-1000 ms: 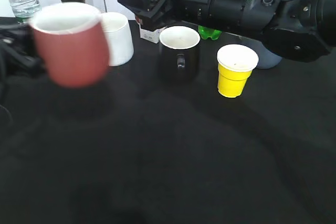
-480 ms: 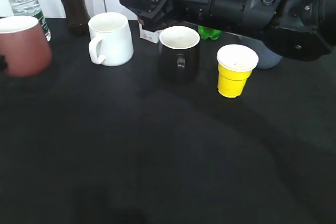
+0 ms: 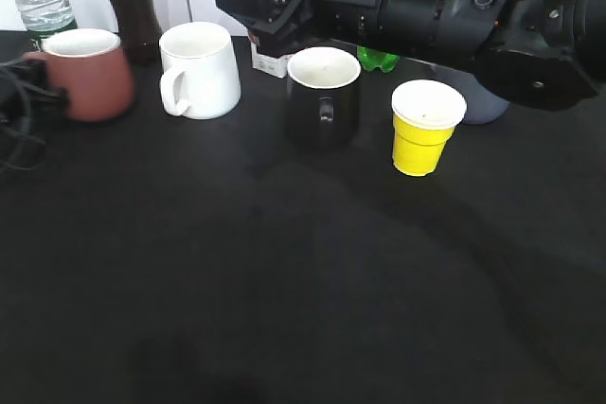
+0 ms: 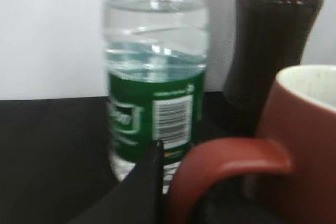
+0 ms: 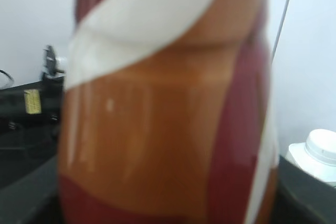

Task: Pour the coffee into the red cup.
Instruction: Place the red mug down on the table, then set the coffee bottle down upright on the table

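Moved right since earlier, the matte red cup [image 3: 87,73] stands upright on the table [image 3: 284,281], fingers' grip unclear.

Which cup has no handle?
The yellow cup, on the right next to the black mug. The red cup, the white mug and the black mug all have handles.
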Available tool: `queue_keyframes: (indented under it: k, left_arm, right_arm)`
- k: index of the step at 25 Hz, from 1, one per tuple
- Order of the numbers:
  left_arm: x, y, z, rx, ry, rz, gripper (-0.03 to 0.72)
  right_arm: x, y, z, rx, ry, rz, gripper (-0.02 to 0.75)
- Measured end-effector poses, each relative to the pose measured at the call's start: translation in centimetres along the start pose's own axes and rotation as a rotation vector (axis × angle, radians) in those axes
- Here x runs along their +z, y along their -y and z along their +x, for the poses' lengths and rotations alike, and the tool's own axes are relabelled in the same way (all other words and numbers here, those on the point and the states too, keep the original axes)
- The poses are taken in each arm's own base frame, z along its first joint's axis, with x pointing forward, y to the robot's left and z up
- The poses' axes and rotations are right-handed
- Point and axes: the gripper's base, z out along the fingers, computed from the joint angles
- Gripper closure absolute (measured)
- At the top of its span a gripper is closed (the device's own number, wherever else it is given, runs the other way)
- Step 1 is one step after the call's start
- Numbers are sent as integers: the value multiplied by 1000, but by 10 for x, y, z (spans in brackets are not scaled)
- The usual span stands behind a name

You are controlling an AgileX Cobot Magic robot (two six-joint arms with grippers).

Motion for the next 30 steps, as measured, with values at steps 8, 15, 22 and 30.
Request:
queue_keyframes:
  k: [8,15,22,30]
  left_arm:
    - [8,4,10,-27,25,14,521]
    - [8,4,-3,-9,-14,8,381]
    - [2,6,1,-11,-47,13,379]
    - [-18,12,11,-10,-60,10,379]
  right_arm:
    - [0,0,0,0,-5,3,204]
    - [0,0,1,0,-6,3,204]
    - [0,0,1,0,-7,4,204]
    - [0,1,1,0,-11,6,204]
